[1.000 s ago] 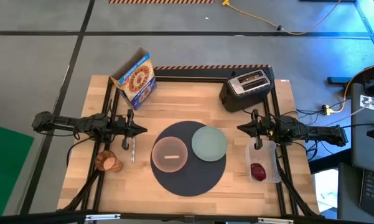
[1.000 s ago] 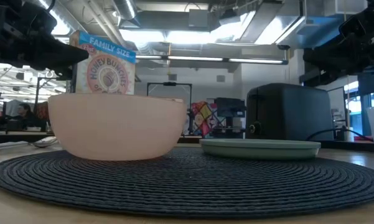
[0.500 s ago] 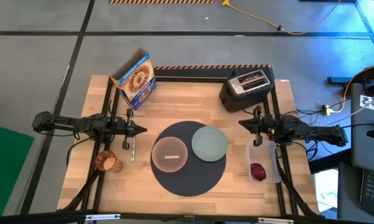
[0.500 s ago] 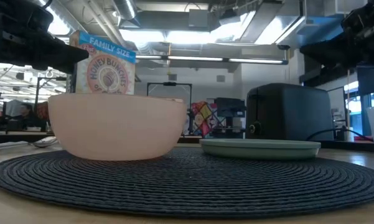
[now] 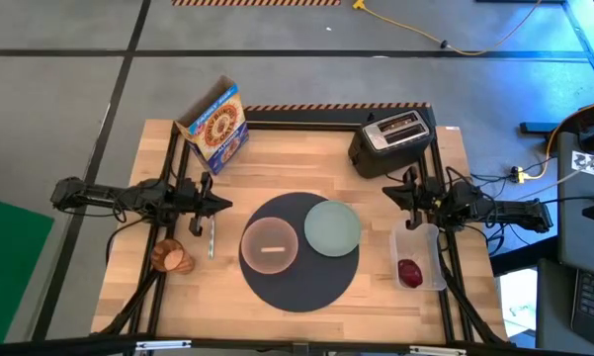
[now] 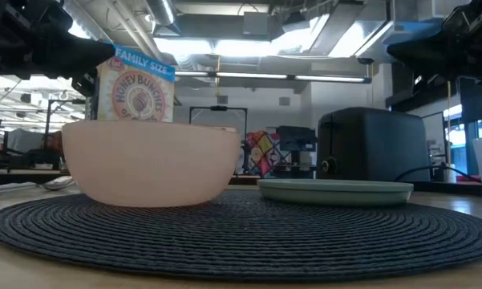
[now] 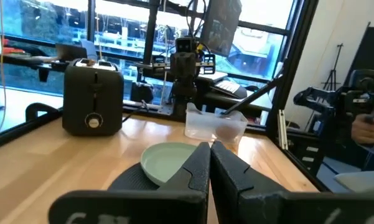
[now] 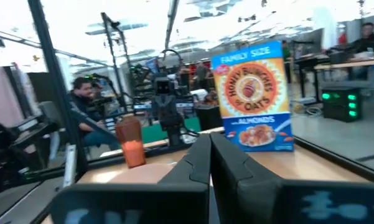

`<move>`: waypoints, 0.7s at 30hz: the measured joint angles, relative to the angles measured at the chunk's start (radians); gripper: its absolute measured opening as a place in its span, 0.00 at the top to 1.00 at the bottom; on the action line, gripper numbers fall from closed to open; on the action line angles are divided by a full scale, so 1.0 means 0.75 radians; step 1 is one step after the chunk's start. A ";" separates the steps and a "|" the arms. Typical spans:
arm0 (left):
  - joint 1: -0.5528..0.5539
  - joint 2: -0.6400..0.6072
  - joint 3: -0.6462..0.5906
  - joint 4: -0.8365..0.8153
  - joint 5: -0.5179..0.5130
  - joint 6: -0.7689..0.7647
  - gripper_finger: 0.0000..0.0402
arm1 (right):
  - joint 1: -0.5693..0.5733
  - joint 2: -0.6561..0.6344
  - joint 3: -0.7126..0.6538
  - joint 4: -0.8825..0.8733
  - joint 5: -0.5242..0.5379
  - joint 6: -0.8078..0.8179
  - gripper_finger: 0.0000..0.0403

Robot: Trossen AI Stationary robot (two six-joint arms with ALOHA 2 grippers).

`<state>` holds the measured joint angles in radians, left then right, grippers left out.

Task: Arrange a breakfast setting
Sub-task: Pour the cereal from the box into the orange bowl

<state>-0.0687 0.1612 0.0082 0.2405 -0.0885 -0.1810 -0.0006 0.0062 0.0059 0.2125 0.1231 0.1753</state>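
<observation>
High view: the round dark grey woven mat (image 5: pixel 298 252) lies mid-table with my translucent pink bowl (image 5: pixel 269 245) and pale green plate (image 5: pixel 332 227) side by side on it. Still outside it, I judge: the metal spoon (image 5: pixel 211 235) and amber cup (image 5: pixel 167 255) on the left, the small red fruit (image 5: pixel 409 272) in a clear tub (image 5: pixel 419 256) on the right. My left gripper (image 5: pixel 220 206) and right gripper (image 5: pixel 388 193) hover closed and empty. The pale wooden table (image 5: pixel 277 158) also carries a black toaster (image 5: pixel 392 138) and a blue-and-yellow cereal box (image 5: pixel 215 127); beyond is a bright workshop with a seated person (image 8: pixel 84 93).
</observation>
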 joint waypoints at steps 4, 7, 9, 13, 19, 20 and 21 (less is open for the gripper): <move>0.000 0.000 0.000 0.000 -0.020 0.005 1.00 | 0.000 0.010 0.000 -0.025 0.031 0.005 0.99; 0.000 0.000 0.000 0.002 -0.118 0.006 1.00 | 0.000 0.030 0.000 -0.028 0.031 0.011 0.94; 0.001 0.001 0.000 0.032 -0.205 0.032 1.00 | 0.000 0.050 0.000 0.004 0.034 0.011 0.89; 0.001 0.002 0.049 0.041 -0.331 0.057 0.98 | 0.000 0.089 0.000 0.082 0.034 0.012 0.76; 0.000 0.083 0.218 -0.081 -0.400 0.170 0.85 | 0.000 0.143 0.000 0.145 0.038 0.033 0.57; 0.000 0.108 0.257 -0.114 -0.410 0.188 0.82 | 0.000 0.147 0.000 0.150 0.052 0.050 0.54; 0.000 0.132 0.298 -0.153 -0.423 0.205 0.80 | 0.000 0.148 0.000 0.147 0.069 0.071 0.52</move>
<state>-0.0685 0.2603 0.2317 0.1261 -0.4060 -0.0274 -0.0005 0.1169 0.0063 0.3230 0.1745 0.2286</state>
